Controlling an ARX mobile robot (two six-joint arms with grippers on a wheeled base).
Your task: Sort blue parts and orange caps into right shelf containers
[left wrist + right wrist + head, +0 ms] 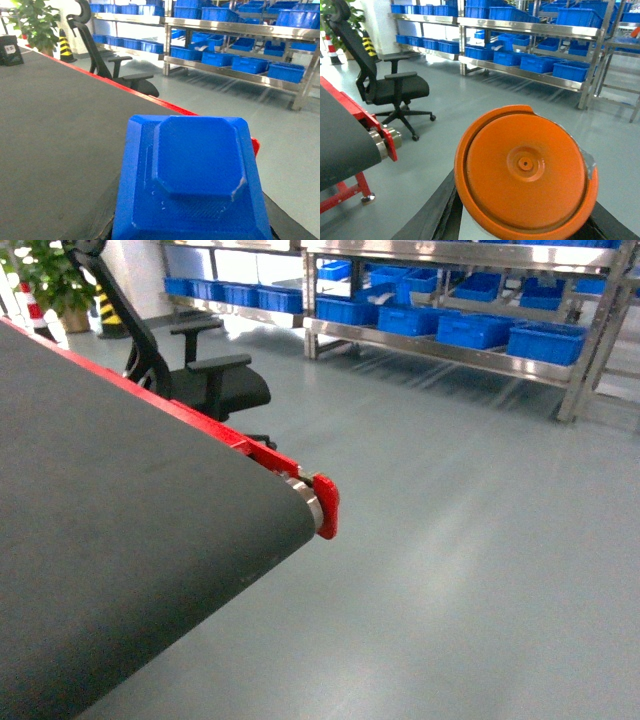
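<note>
Both loads carried: blue part (192,175) fills left wrist view, orange cap (526,170) right; jaws unseen, presumably holding. Crates (470,325) far ahead-right.

One round orange plastic cap (526,172), one square-edged blue plastic part (192,175), one black office chair (190,365), one dark conveyor belt (120,550), one potted green plant (37,22), blue plastic crates (545,342) on steel shelves too many to count reliably

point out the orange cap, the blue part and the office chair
orange cap (525,170), right wrist view, centre of its round face
blue part (192,172), left wrist view, raised flat top panel
office chair (215,390), head view, seat beside the armrest
</note>
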